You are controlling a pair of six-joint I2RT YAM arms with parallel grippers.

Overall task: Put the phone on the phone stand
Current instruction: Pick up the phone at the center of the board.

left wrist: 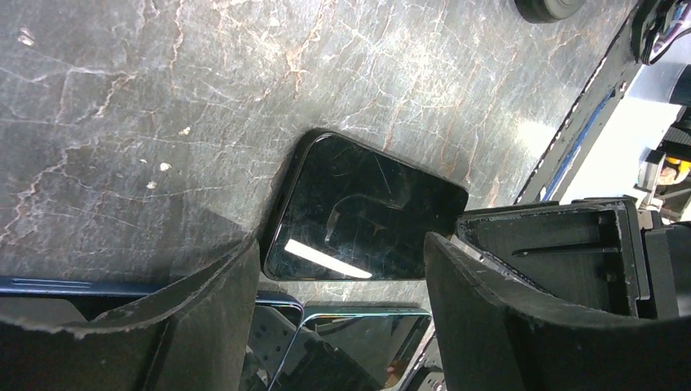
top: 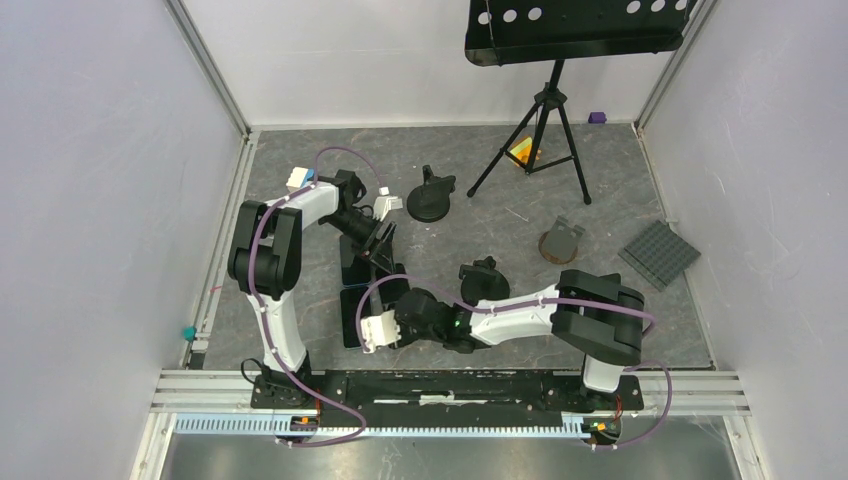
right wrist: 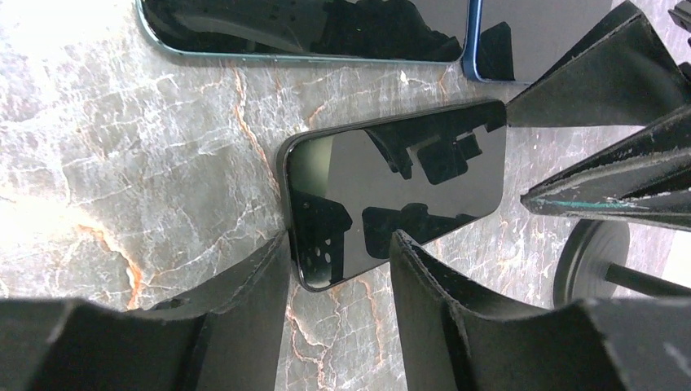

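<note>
The phone (right wrist: 391, 191) lies flat and screen-up on the marbled table (right wrist: 122, 179), well short of the phone stand (top: 483, 280), which stands apart to its right. From above it is hard to make out, a dark slab largely covered by the right gripper (top: 372, 330). In the right wrist view that gripper's jaws stand apart astride the phone's near corner, but whether either finger (right wrist: 236, 301) touches it cannot be told. The left gripper (left wrist: 341, 244) hangs above the same phone with its jaws wide apart, holding nothing. Two other phones (right wrist: 310, 24) are cut off at the frame edge, and only part of a stand's round base (right wrist: 587, 261) shows.
</note>
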